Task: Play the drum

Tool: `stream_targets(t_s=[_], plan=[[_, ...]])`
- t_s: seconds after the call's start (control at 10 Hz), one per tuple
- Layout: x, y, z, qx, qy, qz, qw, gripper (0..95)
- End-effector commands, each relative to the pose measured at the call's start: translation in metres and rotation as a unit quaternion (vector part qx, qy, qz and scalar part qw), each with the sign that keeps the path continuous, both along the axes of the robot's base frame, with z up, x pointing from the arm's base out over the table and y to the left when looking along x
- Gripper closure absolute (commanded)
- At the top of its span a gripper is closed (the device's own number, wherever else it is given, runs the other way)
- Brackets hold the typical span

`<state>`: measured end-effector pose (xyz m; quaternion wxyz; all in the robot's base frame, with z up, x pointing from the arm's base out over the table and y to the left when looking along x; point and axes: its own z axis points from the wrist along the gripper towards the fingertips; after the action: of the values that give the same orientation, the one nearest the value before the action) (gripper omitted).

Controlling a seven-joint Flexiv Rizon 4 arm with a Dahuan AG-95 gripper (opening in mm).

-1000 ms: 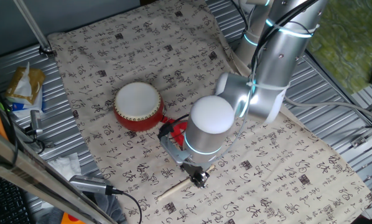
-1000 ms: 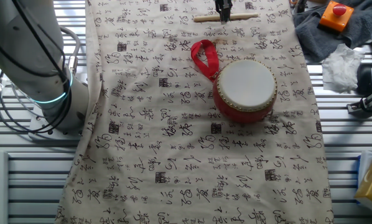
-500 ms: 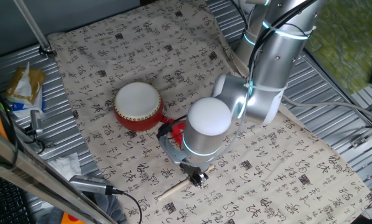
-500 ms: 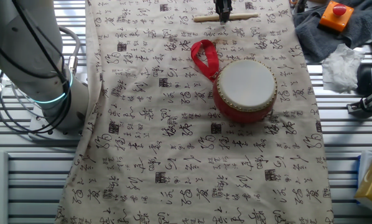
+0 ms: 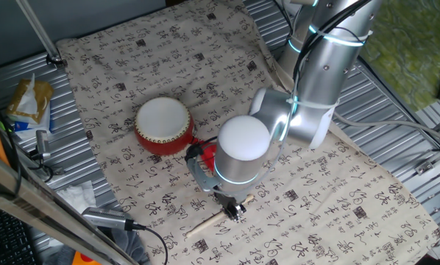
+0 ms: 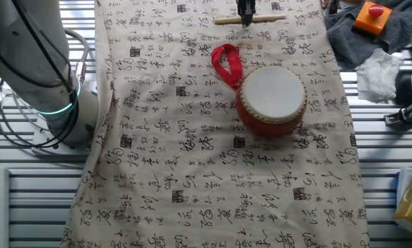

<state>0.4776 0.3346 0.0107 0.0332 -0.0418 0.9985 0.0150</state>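
Since a second ago, little has shifted: the arm's wrist leans slightly further over the stick, and the drum has not moved. It sits on the cloth-covered worktop, white skin up, red ribbon trailing toward the stick. The gripper is down at the stick's middle; whether its jaws have closed is unclear. This looks like the pick-up step; next, lifting the stick and carrying it above the skin. Both fixed views show the gripper astride the stick.
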Motion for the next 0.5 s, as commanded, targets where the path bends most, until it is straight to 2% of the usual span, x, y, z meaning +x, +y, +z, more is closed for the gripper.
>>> stream_targets(t_s=[0.1, 0.5], plan=[[-0.0011, 0.0001, -0.0002, 0.001, 0.000, -0.001, 1.0000, 57.0], [-0.0017, 0.0050, -0.0030, 0.004, -0.003, -0.005, 1.0000, 57.0]])
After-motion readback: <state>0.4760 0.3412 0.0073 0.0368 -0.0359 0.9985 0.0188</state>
